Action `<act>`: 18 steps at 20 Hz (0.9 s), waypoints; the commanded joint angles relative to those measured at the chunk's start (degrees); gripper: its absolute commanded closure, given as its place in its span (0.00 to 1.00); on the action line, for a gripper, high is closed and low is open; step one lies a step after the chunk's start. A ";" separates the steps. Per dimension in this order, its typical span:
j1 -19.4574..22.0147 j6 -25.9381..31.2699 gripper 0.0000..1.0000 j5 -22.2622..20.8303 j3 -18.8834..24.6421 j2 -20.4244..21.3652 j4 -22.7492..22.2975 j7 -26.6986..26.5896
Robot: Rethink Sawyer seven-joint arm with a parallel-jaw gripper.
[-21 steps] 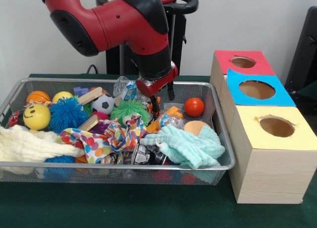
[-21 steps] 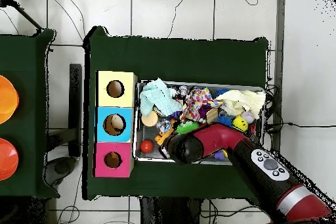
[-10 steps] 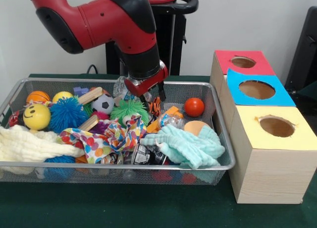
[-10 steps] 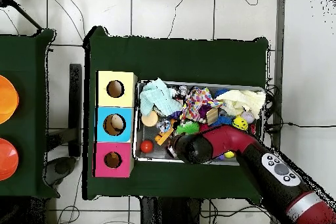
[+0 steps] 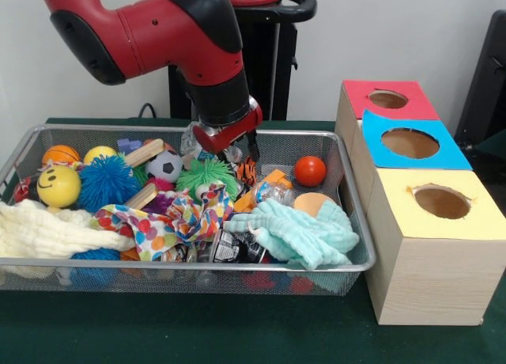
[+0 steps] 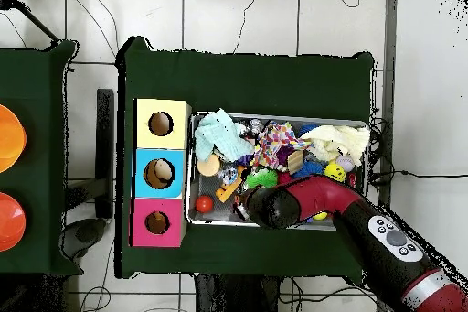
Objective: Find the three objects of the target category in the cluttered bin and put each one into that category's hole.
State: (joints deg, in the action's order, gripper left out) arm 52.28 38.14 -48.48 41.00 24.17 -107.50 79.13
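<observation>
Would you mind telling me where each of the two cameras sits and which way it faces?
Front view: across the table, angled down, facing the wire bin and three boxes; the red arm and gripper descend from above.
Overhead view: above, looking straight down at the table; the arm enters from bottom right.
Shared: bin, red ball, yellow, blue and red boxes.

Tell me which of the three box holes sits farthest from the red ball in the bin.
The hole in the yellow-topped box. The red ball lies at the bin's end level with the red-topped box, the blue-topped box comes next, and the yellow one stands last in the row.
</observation>
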 commanded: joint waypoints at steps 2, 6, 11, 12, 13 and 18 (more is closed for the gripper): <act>-1.29 2.71 0.00 -3.24 1.00 1.89 4.49 -11.69; -2.70 1.74 0.00 -4.03 -0.06 2.93 3.44 -9.26; -4.67 0.91 0.00 -3.42 -0.91 3.03 3.64 -5.99; -4.65 1.44 0.00 -2.94 -0.84 3.19 3.85 -6.32; -4.56 1.56 0.00 -2.60 -0.77 3.41 3.69 -6.36; -4.10 -1.07 0.00 -4.33 -1.83 0.00 5.12 -6.76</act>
State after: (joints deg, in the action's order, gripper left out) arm 47.82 38.14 -48.48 40.99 25.95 -107.50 79.13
